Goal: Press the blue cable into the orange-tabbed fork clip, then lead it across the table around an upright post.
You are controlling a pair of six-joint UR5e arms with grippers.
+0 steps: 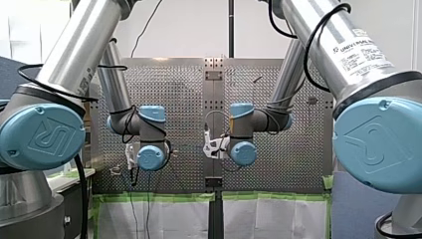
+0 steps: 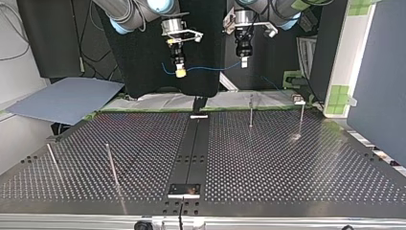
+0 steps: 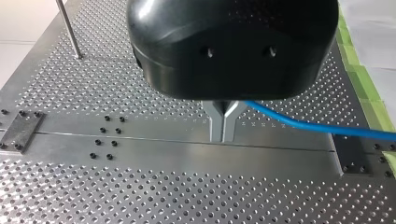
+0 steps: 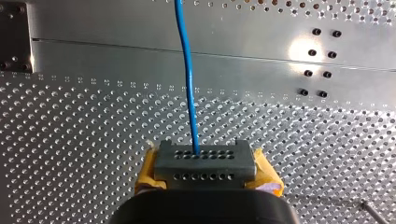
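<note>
Blue cable [image 2: 207, 68] (thin, round) links left gripper [image 2: 243, 62] and right gripper [image 2: 180, 73].

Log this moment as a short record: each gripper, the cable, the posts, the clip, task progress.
my left gripper: metal fingers shut on the blue cable, held above the table
my right gripper: yellow pads, shut on the same cable
cable: strung through the air between the two grippers
upright posts: four in the top view, two toward each side, none touched by the cable
clip: no orange-tabbed fork clip can be made out in any view
progress: cable not yet in a clip or around a post
</note>
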